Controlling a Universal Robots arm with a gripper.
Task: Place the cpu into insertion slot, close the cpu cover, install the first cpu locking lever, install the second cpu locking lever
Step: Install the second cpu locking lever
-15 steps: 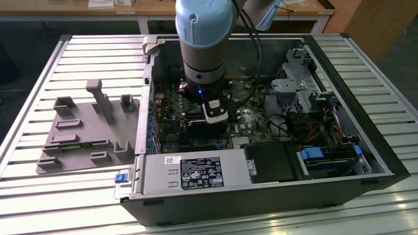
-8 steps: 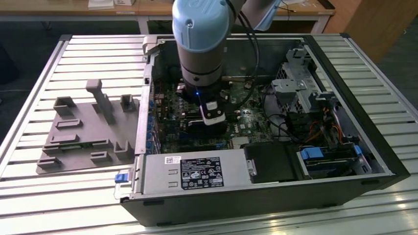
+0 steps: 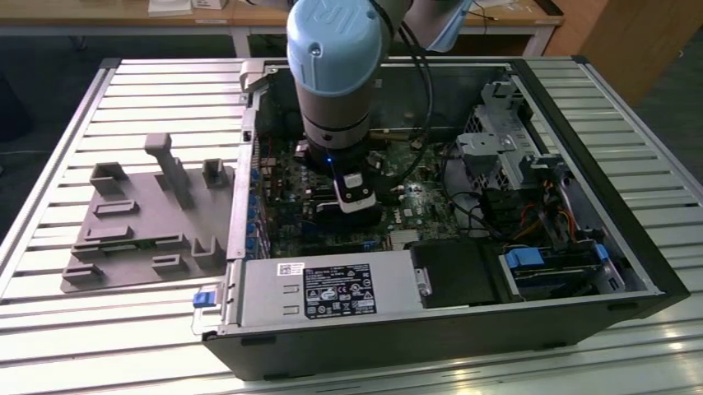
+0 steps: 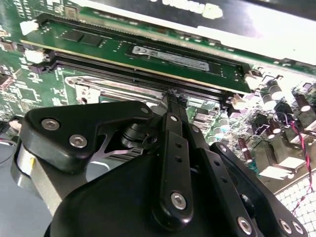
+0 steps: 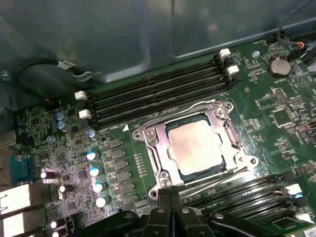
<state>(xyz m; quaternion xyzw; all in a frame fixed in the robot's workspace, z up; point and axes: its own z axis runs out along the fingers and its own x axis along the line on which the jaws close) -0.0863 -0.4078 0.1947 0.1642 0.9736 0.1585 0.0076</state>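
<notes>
The cpu [image 5: 200,148] lies flat in the insertion slot [image 5: 251,160], its pale silver top facing up. The cpu cover [image 5: 153,143], a silver frame, is folded down around it. A thin metal locking lever [image 5: 217,178] runs along the socket edge nearest my gripper. My gripper [image 5: 170,190] is shut, its black fingers pressed together with their tips at that lever's end by a socket corner. In the second wrist view the same tips [image 4: 172,96] touch the socket frame beside the long memory slots. In the exterior view the gripper [image 3: 351,216] reaches down into the open computer case.
Long black memory slots [image 5: 158,96] flank the socket, and one holds a green memory stick [image 4: 148,52]. Upright capacitors [image 5: 96,173] stand close by. Case walls, a power supply [image 3: 329,288] and cables [image 3: 483,214] ring the board. A grey fixture [image 3: 143,222] lies on the exterior view's left.
</notes>
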